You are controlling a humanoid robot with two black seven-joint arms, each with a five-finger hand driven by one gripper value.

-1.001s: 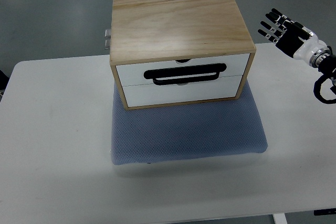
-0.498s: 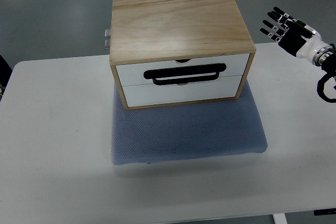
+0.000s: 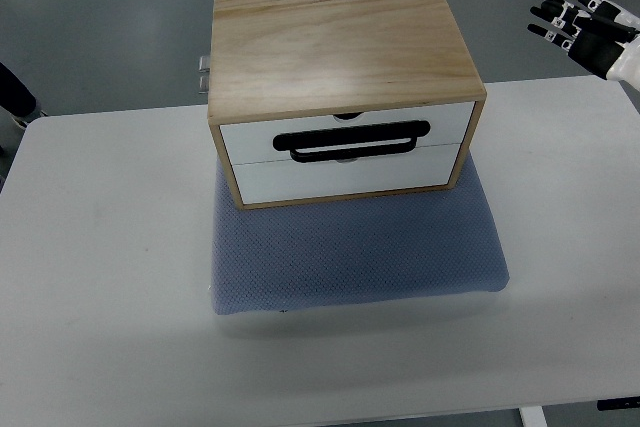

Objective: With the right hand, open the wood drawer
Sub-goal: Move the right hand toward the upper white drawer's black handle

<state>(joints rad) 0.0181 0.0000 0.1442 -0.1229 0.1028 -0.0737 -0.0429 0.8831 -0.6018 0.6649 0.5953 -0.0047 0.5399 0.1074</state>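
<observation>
Right hand (image 3: 590,29) at upper right of the frame, raised over the floor beyond the desk edge, fingers (image 3: 556,9) spread and empty, pointing toward upper left. Well apart from the wood drawer box (image 3: 345,87). Box centred in upper half, resting on blue-grey mat (image 3: 355,252), drawers closed, black handle (image 3: 355,140) across the white front. White desk (image 3: 100,277) beneath; grey floor (image 3: 100,17) behind. Dark object (image 3: 15,92) at left edge, unidentifiable.
</observation>
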